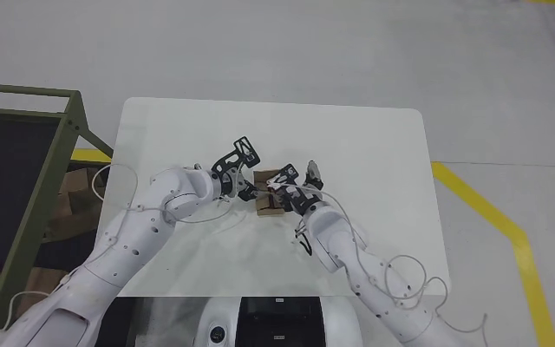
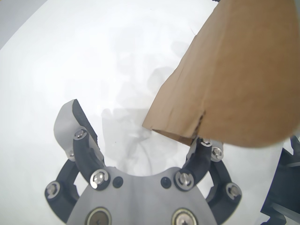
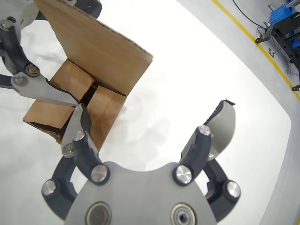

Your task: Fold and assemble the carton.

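Observation:
A small brown carton (image 1: 267, 198) sits near the middle of the white table (image 1: 364, 147), between both arms. In the right wrist view its two inner flaps (image 3: 75, 80) are folded down and one large flap (image 3: 98, 40) stands up. My left gripper (image 1: 247, 171) is open at the carton's left side. One of its fingers (image 3: 49, 93) rests on the folded flaps and the other (image 3: 86, 1) is behind the upright flap. The carton (image 2: 234, 71) hides one finger of the left gripper (image 2: 140, 129). My right gripper (image 3: 150, 115) is open, one finger (image 3: 80, 118) touching the carton's top, the other clear.
An olive-green frame (image 1: 39, 147) holding cardboard pieces stands off the table's left edge. A yellow floor line (image 1: 490, 212) runs to the right. Blue crates and cables (image 3: 281, 12) lie far off on the floor. Bare table surrounds the carton.

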Available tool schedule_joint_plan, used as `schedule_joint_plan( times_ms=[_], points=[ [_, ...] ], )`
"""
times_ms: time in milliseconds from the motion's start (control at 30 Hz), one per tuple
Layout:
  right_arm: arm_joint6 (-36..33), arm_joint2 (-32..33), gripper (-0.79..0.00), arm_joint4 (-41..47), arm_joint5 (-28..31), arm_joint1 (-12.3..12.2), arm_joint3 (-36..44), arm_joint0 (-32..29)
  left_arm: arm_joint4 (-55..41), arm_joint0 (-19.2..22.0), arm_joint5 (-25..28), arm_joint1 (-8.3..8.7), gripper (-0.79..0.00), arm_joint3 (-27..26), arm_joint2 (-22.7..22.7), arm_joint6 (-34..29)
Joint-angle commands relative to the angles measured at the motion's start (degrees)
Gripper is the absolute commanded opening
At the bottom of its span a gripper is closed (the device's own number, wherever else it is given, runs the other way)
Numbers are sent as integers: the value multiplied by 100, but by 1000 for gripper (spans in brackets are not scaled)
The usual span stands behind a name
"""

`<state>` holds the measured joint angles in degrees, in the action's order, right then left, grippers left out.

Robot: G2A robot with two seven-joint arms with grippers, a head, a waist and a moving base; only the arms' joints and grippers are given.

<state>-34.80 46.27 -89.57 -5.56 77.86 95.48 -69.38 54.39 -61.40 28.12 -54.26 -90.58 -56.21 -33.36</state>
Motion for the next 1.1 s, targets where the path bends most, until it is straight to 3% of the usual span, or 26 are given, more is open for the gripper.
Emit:
schedule_joint_plan(
  times_ms=[0, 1067],
  points=[
    [-7, 6, 0, 1, 18, 16, -24, 13, -13, 22, 0, -12, 0, 21, 2, -17],
    [-103, 332, 0, -234, -214, 176, 207, -298, 205, 53, 6, -119, 0, 47, -5, -178]
  ],
)
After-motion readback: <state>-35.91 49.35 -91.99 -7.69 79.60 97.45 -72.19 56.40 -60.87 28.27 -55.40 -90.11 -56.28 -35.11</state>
